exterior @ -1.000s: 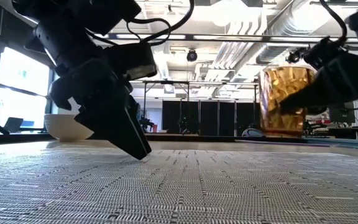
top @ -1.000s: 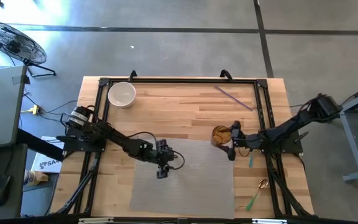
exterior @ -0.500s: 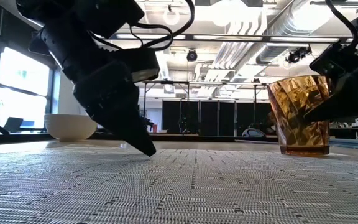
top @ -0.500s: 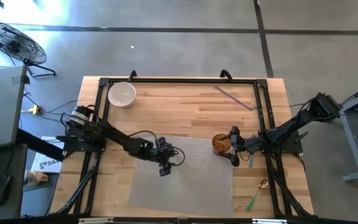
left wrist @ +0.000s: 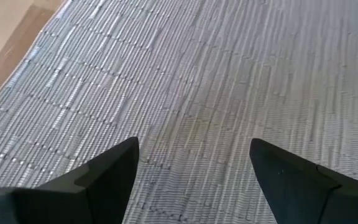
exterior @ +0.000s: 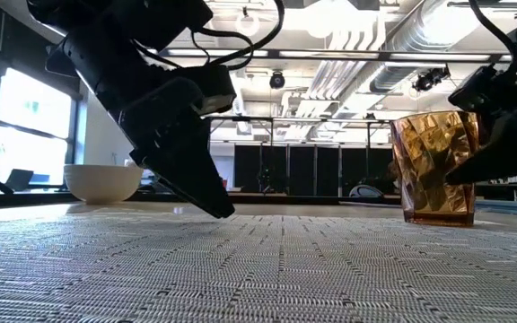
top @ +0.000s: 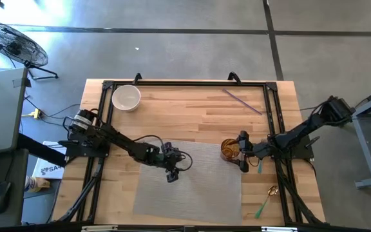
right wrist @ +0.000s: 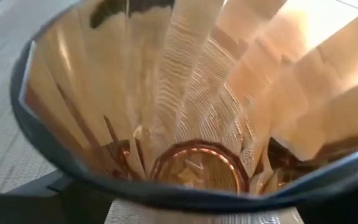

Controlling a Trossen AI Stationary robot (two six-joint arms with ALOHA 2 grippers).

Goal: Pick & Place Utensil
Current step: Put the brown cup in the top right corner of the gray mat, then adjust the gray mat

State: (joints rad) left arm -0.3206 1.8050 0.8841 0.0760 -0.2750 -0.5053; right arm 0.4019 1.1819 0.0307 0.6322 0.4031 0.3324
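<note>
Thin purple utensil (top: 240, 101) flat on bare wood near the far right corner of the table (top: 192, 116), well apart from both grippers – untouched.

Left gripper (top: 171, 177): fingers apart, nothing between them, only grey weave showing in the wrist view (left wrist: 194, 168). Tips angled down, low over the woven mat (top: 192, 193), left of its middle; contact with the mat not discernible in the low view (exterior: 218, 208). Arm reaching in from the left edge, elbow bent.

Right gripper (top: 239, 150): fingers spread wide, one on each side of the amber faceted cup (top: 229, 149); contact with the glass not discernible. Cup upright on the mat's right edge (exterior: 436, 170), empty as seen from the right wrist (right wrist: 197, 168). Arm stretched in from the right.

Further out – white bowl (top: 126, 98) at the far left corner, a teal strip (top: 260, 166) just beside the right gripper, a green-handled item nearer the front. Black rail frame (top: 185, 84) around the light wood top. Grey concrete floor, a fan (top: 11, 42) at far left; ceiling ducts and lights beyond.
</note>
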